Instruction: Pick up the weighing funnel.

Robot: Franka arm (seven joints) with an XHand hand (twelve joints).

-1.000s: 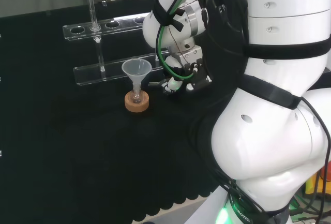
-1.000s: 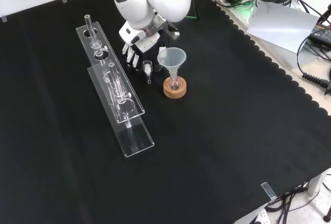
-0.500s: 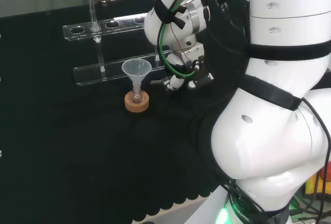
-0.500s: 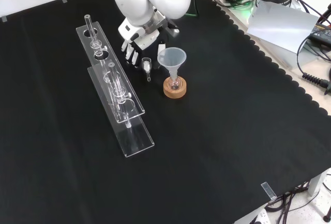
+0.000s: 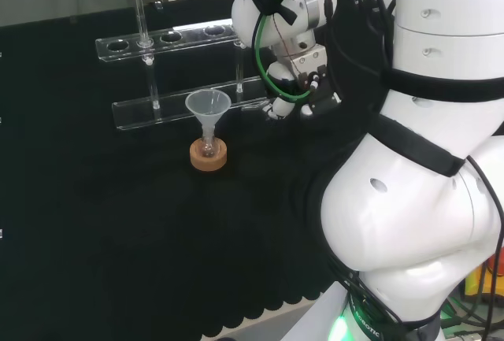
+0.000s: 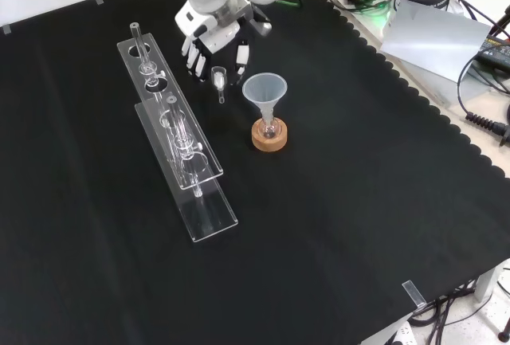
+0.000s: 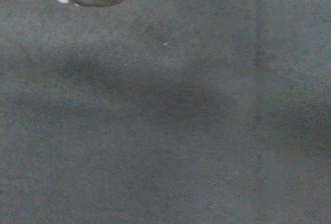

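Robot hand [image 6: 209, 42] is at the far side of the bench [image 6: 335, 225] in the front view, pointing down. The weighing funnel [image 6: 219, 82] hangs just under it, between the curled fingers [image 6: 194, 60] and the thumb [image 6: 241, 60]. It looks pinched there and clear of the cloth, though clear ware on black makes the exact contact hard to see. In the head view the robot hand [image 5: 303, 93] sits right of the big funnel [image 5: 208, 106]; the small piece shows only faintly there, left of the fingertips. In the front view the weighing funnel is between the clear tube rack [image 6: 179, 138] on its left and the funnel [image 6: 264, 90] in its small flask on the cork ring [image 6: 269, 136] to the lower right, near both but touching neither. Handling, as a judgement: small clear piece, very light, stiff, smooth so likely slippery, and breakable if glass. Best hold is across the wider scoop body, fingers on one side and thumb on the other. The thin stem pointing down would twist or snap more easily. Main risks are the piece rotating or sliding out of the pinch, or clipping the funnel rim or the rack beside it.
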